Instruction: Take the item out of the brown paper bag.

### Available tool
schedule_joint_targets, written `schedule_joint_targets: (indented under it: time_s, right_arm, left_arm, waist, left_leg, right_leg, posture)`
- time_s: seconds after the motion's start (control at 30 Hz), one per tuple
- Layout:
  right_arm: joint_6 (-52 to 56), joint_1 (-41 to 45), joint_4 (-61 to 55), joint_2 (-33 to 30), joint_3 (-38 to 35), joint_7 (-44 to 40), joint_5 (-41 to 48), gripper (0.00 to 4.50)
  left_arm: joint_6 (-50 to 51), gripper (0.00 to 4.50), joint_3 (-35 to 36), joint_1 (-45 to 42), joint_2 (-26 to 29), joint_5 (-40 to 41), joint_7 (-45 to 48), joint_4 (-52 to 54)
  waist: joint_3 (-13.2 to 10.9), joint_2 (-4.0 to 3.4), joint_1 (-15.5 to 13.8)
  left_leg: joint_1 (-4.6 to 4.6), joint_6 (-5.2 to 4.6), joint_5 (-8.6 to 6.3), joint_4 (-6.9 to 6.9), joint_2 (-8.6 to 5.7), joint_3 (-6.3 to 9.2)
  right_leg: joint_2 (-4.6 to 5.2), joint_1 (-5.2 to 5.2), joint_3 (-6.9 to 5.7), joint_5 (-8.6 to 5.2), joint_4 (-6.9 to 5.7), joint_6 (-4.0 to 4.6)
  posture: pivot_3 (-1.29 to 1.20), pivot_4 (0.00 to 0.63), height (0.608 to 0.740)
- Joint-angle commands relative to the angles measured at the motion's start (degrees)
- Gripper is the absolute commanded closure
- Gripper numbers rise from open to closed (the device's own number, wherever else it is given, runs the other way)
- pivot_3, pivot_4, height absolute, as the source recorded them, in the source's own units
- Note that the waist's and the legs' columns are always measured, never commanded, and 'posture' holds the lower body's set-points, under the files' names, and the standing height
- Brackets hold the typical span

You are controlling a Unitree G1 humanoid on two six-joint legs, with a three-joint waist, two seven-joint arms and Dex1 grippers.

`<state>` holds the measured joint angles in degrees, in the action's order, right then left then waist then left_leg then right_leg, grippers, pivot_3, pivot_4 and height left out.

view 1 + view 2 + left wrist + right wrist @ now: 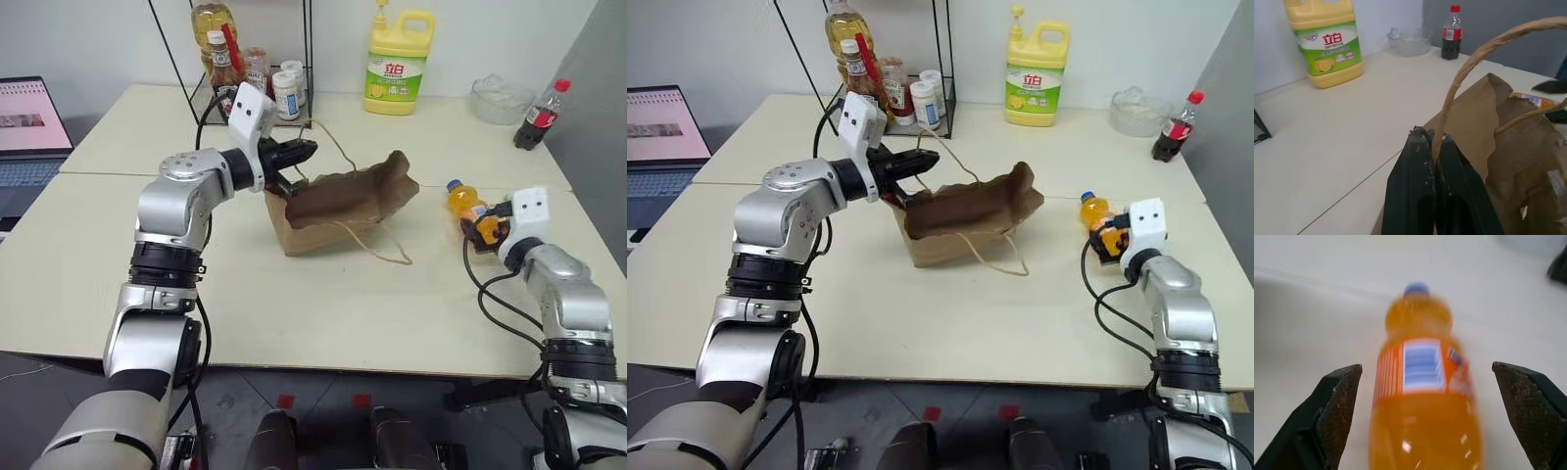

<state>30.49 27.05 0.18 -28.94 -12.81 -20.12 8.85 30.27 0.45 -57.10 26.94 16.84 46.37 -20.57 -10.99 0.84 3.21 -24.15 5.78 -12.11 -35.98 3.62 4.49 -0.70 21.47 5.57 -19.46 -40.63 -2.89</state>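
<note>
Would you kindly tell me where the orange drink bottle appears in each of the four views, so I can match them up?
Left eye view: orange bottle lies on the table, right of the paper bag.
Right eye view: right of the bag, at the right tool.
Left wrist view: a sliver of it past the bag's far rim, at the picture's right edge.
Right wrist view: centre, between the open fingers, cap pointing away.
Shared landmark: the cola bottle at the table's far right corner.
</note>
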Motion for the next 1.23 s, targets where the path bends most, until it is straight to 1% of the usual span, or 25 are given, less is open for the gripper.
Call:
schedule_joint_targets:
  time_s: [0.03,0.1,0.2,0.27,0.37,0.47,0.5,0.6,0.63,0.7,0.77,0.8,0.87,0.93,0.97,1.0,1.07,1.13,1.23]
  right_arm:
    - [-0.35,1.01,-9.86,-0.30,-1.47,-1.28,3.59,0.02]
    - [0.81,0.02,-14.18,-0.22,-0.09,-2.09,4.37,0.02]
    - [1.31,-1.74,-17.11,0.06,2.16,-2.02,3.87,0.00]
    - [1.68,-2.40,-17.63,1.01,2.40,-0.97,3.95,0.00]
    - [2.11,-3.04,-18.48,2.33,2.81,0.16,3.97,0.00]
    - [2.83,-3.56,-19.66,3.34,3.19,0.92,4.04,0.00]
    - [3.24,-4.66,-20.97,4.04,3.70,1.32,4.11,0.00]
    - [4.30,-8.13,-24.74,6.03,5.21,2.47,4.09,0.00]
    - [4.44,-9.02,-25.60,6.39,5.63,2.74,3.94,0.00]
    - [4.40,-11.68,-27.75,7.47,7.08,3.51,3.27,0.00]
    - [3.53,-14.32,-28.76,8.37,8.46,4.39,2.29,0.00]
    - [3.19,-15.06,-28.93,8.61,8.73,4.63,2.02,0.00]
    - [4.27,-16.81,-29.25,10.72,8.81,6.70,2.05,0.00]
    - [5.08,-17.78,-29.33,12.47,8.64,8.40,1.97,0.00]
    - [5.21,-17.97,-29.39,12.84,8.57,8.77,1.83,0.00]
    - [5.43,-18.22,-29.52,13.67,8.36,9.73,1.59,0.00]
    - [5.37,-18.94,-29.30,15.37,8.34,11.30,1.27,0.00]
    - [5.08,-19.85,-29.19,16.54,8.70,12.12,1.01,0.00]
    - [4.63,-21.34,-28.43,18.65,9.26,13.45,1.10,0.00]
  left_arm:
    - [-2.99,4.50,1.76,-3.09,0.68,-1.09,-1.82,-2.25]
    - [-5.08,4.50,1.86,-4.31,0.78,-2.19,-2.94,-5.61]
    - [-7.55,3.89,3.51,-6.91,0.57,-2.91,-6.25,-12.54]
    - [-7.96,3.28,4.63,-8.06,0.45,-2.40,-6.74,-14.77]
    - [-7.21,2.41,5.36,-8.52,1.02,-1.76,-5.60,-14.69]
    - [-6.00,1.44,5.97,-8.15,1.96,-1.37,-4.89,-13.41]
    - [-3.96,1.20,7.05,-6.61,3.46,-0.32,-4.60,-10.47]
    - [1.90,0.22,10.59,-0.84,7.33,3.09,-4.77,-0.47]
    - [3.34,0.05,11.45,0.86,7.97,3.92,-5.18,2.35]
    - [5.79,0.05,14.12,7.12,9.11,5.12,-7.59,11.06]
    - [8.30,0.05,17.36,14.12,8.47,6.15,-11.82,20.07]
    - [9.19,0.05,18.21,16.27,8.07,6.45,-13.48,22.92]
    - [12.08,0.05,19.86,23.85,5.66,7.26,-17.78,31.34]
    - [12.76,0.05,19.87,31.06,3.48,6.49,-21.01,37.98]
    - [12.82,0.05,19.66,33.04,2.96,6.11,-22.02,39.81]
    - [12.68,0.05,19.38,36.59,1.12,5.37,-24.03,41.50]
    - [10.77,0.05,16.68,44.49,-2.27,2.30,-27.45,43.42]
    - [8.94,0.05,14.14,49.60,-5.11,0.46,-29.47,44.31]
    - [5.31,0.05,10.07,54.27,-8.56,-2.31,-31.31,43.44]
  waist:
    - [0.00,0.00,0.01]
    - [0.00,0.00,-0.02]
    - [0.00,0.01,-0.08]
    - [0.00,0.01,-0.06]
    - [0.00,0.01,-0.04]
    - [0.00,0.01,-0.05]
    - [0.00,0.01,-0.04]
    - [0.00,0.00,0.44]
    - [0.01,0.00,0.60]
    - [0.01,-0.01,0.57]
    - [0.02,0.00,0.34]
    - [0.02,0.02,0.07]
    - [0.05,0.04,-0.12]
    - [0.07,0.09,-0.42]
    - [0.07,0.09,-0.60]
    - [0.07,0.12,-0.84]
    - [0.23,0.15,-0.88]
    - [0.24,0.17,-0.91]
    - [0.24,0.19,-0.93]
  left_leg:
    - [0.00,0.00,0.00,0.00,0.00,0.00]
    - [-0.01,-0.01,0.00,0.00,0.00,0.01]
    - [-0.01,-0.01,-0.01,0.00,0.00,0.02]
    - [-0.02,-0.01,-0.01,-0.01,-0.01,0.02]
    - [-0.04,-0.01,-0.01,-0.01,-0.01,0.02]
    - [-0.04,-0.01,0.00,0.00,0.00,0.02]
    - [-0.04,-0.01,0.00,0.00,0.00,0.02]
    - [-0.04,0.00,0.00,0.05,0.05,0.02]
    - [-0.04,0.04,0.02,0.07,0.07,0.02]
    - [-0.02,0.18,0.10,0.11,0.08,0.01]
    - [0.00,0.19,0.11,0.07,0.07,0.00]
    - [0.05,0.19,0.11,0.04,0.07,0.01]
    - [0.03,0.15,0.09,-0.04,0.07,0.03]
    - [0.14,0.04,0.02,-0.04,0.05,0.03]
    - [0.15,0.04,0.02,-0.02,0.06,0.02]
    - [0.15,0.04,0.02,-0.03,0.05,0.02]
    - [0.16,0.04,0.02,-0.01,0.06,0.03]
    - [0.28,0.04,-0.01,0.03,0.05,-0.05]
    - [0.22,0.04,0.00,0.03,0.07,-0.03]
  right_leg:
    - [0.00,0.00,0.00,0.00,0.00,0.00]
    - [0.00,0.00,-0.01,0.00,0.00,0.00]
    - [0.00,-0.01,-0.02,0.00,0.01,0.00]
    - [0.00,-0.01,-0.02,0.00,0.02,0.00]
    - [0.00,0.00,-0.02,0.00,0.01,0.00]
    - [0.00,0.02,-0.03,0.00,-0.01,0.00]
    - [0.00,0.02,-0.03,0.00,-0.01,0.00]
    - [-0.02,0.06,-0.01,0.00,-0.01,0.00]
    - [-0.02,0.08,-0.01,0.00,-0.01,0.00]
    - [-0.02,0.08,0.00,0.00,-0.04,0.01]
    - [0.00,0.06,0.02,0.00,-0.08,0.00]
    - [0.01,-0.01,0.02,0.00,-0.08,0.00]
    - [0.00,-0.02,0.00,-0.01,-0.12,-0.01]
    - [0.03,-0.16,0.02,0.00,-0.12,-0.01]
    - [0.02,-0.15,0.03,-0.01,-0.08,-0.01]
    - [0.02,-0.14,0.03,-0.01,-0.09,-0.01]
    - [0.01,-0.12,0.03,0.00,-0.07,-0.01]
    - [0.04,-0.23,0.12,-0.01,-0.03,-0.01]
    - [0.01,-0.14,0.09,-0.01,-0.03,-0.01]
  posture:
    - [0.00,0.150,0.740]
    - [0.00,0.150,0.740]
    - [0.00,0.150,0.740]
    - [0.00,0.150,0.740]
    - [0.00,0.150,0.740]
    - [0.00,0.150,0.740]
    - [0.00,0.150,0.740]
    - [0.00,0.150,0.740]
    - [0.00,0.150,0.740]
    - [0.00,0.150,0.740]
    - [0.00,0.150,0.740]
    - [0.00,0.150,0.740]
    - [0.00,0.150,0.740]
    - [0.00,0.150,0.740]
    - [0.00,0.150,0.740]
    - [0.00,0.150,0.740]
    - [0.00,0.150,0.740]
    - [0.00,0.150,0.740]
    - [0.00,0.150,0.740]
